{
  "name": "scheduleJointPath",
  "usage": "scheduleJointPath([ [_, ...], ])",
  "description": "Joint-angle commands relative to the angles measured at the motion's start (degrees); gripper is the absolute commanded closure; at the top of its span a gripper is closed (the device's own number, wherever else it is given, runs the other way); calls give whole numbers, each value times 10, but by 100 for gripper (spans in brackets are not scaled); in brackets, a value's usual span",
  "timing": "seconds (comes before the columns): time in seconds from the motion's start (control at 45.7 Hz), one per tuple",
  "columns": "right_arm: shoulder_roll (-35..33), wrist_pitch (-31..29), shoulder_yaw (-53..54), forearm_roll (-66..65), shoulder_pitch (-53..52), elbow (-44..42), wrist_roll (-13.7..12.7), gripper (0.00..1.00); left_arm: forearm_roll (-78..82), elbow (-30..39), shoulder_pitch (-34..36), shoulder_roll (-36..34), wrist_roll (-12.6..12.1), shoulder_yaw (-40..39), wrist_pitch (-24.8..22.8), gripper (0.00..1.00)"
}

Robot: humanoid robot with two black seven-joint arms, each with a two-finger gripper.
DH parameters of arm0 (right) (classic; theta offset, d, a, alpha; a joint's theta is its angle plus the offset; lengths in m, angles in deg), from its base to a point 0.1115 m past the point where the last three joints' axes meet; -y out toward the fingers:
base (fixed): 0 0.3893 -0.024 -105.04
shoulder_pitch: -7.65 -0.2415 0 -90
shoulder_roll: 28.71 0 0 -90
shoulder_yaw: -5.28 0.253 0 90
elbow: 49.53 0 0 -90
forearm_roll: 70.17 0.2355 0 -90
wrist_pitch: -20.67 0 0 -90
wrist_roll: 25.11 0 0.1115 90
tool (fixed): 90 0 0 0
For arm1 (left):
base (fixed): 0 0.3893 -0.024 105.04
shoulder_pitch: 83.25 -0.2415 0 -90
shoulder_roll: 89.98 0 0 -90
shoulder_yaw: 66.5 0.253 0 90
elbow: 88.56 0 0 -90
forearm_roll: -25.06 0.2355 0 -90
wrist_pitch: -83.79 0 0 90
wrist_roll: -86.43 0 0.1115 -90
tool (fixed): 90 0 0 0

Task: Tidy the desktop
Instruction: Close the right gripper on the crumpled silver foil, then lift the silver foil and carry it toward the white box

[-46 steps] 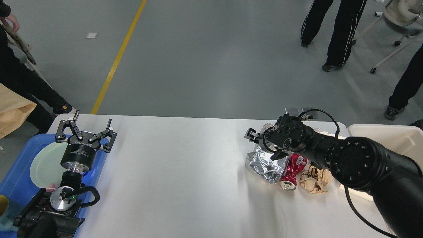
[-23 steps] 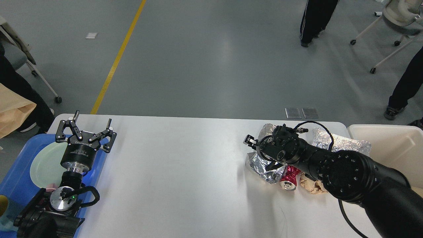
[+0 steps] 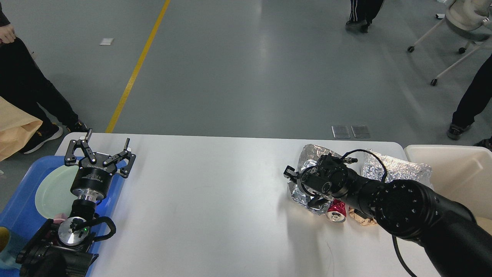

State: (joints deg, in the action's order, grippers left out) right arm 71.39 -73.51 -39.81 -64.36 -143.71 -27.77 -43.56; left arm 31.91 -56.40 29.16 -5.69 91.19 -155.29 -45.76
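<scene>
The smooth white tabletop [image 3: 215, 207] spans my view. At its right lie crinkled foil [image 3: 307, 194], a crushed red can [image 3: 336, 212] and crumpled brown paper [image 3: 359, 219]. My right hand [image 3: 298, 186] hangs over the foil — grip unclear. My left hand [image 3: 100, 148] is spread wide above a blue tray [image 3: 19, 215].

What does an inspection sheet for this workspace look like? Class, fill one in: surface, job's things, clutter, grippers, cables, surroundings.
Surface: white desktop, mostly bare in the middle.
Job's things: blue tray at left holding a pale green plate; cream bin at right.
Clutter: crumpled foil, crushed red can, crumpled brown paper, clustered at right.
Grippers: left gripper jaws open over the tray edge; right gripper down at the foil, jaws' state unclear.
Cables: black cable looped on the right wrist.
Surroundings: grey floor, yellow line, people's legs, wheeled chair.
</scene>
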Motion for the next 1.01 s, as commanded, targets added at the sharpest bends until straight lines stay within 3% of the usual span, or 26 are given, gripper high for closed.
scheduleJointPath([
  [0.0,0,0,0,0,4,4,-1,76,0,0,0,0,0,-1,0,4],
  [0.044,0,0,2,1,4,5,-1,82,0,0,0,0,0,-1,0,4],
  [0.109,0,-1,5,2,4,9,-1,100,0,0,0,0,0,-1,0,4],
  [0.613,3,-3,31,6,-26,44,-9,100,0,0,0,0,0,-1,0,4],
  [0.723,-5,-3,33,13,-74,102,-14,100,0,0,0,0,0,-1,0,4],
  [0.985,-87,-13,17,43,-249,282,-62,100,0,0,0,0,0,-1,0,4],
])
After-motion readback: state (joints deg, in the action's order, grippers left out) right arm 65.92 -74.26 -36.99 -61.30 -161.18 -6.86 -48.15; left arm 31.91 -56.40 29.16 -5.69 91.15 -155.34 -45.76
